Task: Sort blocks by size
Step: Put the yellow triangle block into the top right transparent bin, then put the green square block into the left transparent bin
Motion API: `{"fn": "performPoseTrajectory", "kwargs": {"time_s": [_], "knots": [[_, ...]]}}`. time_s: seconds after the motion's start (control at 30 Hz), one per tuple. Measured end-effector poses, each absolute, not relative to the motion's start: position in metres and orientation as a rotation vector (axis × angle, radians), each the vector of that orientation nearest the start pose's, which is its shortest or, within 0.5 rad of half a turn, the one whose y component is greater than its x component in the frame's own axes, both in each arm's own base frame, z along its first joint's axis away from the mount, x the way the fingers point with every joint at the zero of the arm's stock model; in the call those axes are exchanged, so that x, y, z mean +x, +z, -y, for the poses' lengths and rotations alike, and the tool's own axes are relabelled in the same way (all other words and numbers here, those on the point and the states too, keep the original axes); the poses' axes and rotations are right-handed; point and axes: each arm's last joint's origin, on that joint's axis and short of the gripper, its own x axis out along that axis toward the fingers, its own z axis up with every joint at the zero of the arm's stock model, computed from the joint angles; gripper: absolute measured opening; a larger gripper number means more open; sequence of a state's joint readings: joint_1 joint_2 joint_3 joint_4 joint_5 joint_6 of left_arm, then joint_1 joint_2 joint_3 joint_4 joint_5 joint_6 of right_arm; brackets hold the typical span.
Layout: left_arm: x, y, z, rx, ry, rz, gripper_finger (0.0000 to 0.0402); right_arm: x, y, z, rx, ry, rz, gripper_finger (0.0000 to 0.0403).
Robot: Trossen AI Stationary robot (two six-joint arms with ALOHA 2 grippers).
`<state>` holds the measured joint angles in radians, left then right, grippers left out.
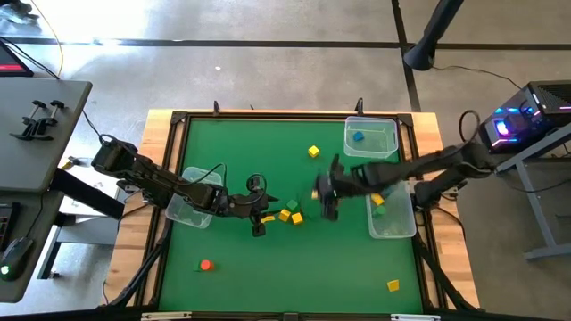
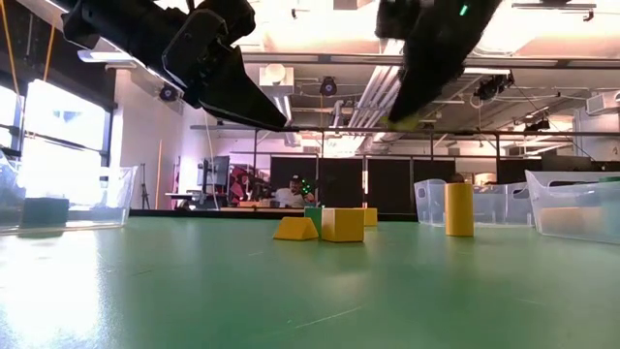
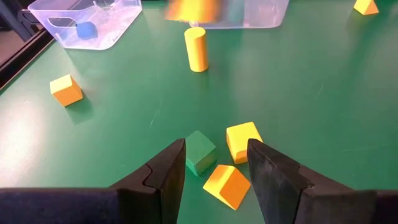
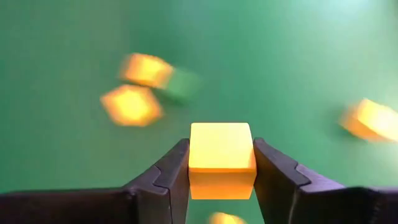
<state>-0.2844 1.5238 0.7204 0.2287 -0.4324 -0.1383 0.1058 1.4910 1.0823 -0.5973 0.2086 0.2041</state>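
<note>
Two grippers over green table (image 1: 294, 267); no readable writing or labels seen. Right gripper (image 4: 221, 163) raised above mat near centre, arm reaching in from right edge, jaws clamped on yellow cube (image 4: 221, 158). Left gripper (image 3: 216, 165) also raised, fingers apart, nothing between them, above cluster: green cube (image 3: 200, 151), yellow cube block (image 3: 243, 140), yellow wedge (image 3: 227, 185). Yellow cylinder (image 3: 196, 48) stands upright farther off, near clear bin (image 3: 93, 18) holding blue block (image 3: 86, 29).
</note>
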Motion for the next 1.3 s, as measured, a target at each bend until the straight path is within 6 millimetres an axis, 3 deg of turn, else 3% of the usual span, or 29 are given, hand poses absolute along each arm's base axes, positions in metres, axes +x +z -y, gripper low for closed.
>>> {"fn": "performPoseTrajectory", "kwargs": {"time_s": [0.13,0.33,0.43,0.53,0.67,0.93,1.3], "knots": [[0.290,0.180,0.072,0.070,0.180,-0.533,0.0158,0.288,0.239,0.033,0.048,-0.401,-1.082,0.0132],[0.290,0.180,0.074,0.071,0.175,-0.531,0.0158,0.255,0.237,0.126,0.182,-0.736,-1.159,0.0132],[0.290,0.180,0.074,0.072,0.174,-0.531,0.0158,0.234,0.236,0.161,0.301,-0.833,-1.148,0.0133],[0.290,0.180,0.075,0.073,0.171,-0.531,0.0158,0.215,0.234,0.184,0.399,-0.939,-1.131,0.0149],[0.289,0.180,0.076,0.074,0.168,-0.531,0.0158,0.199,0.224,0.196,0.485,-0.995,-1.134,0.0172],[0.289,0.180,0.077,0.075,0.165,-0.531,0.0158,0.187,0.202,0.193,0.503,-1.020,-1.190,0.0179],[0.289,0.180,0.077,0.075,0.165,-0.531,0.0158,0.196,0.198,0.182,0.395,-1.002,-1.226,0.0181]]}}
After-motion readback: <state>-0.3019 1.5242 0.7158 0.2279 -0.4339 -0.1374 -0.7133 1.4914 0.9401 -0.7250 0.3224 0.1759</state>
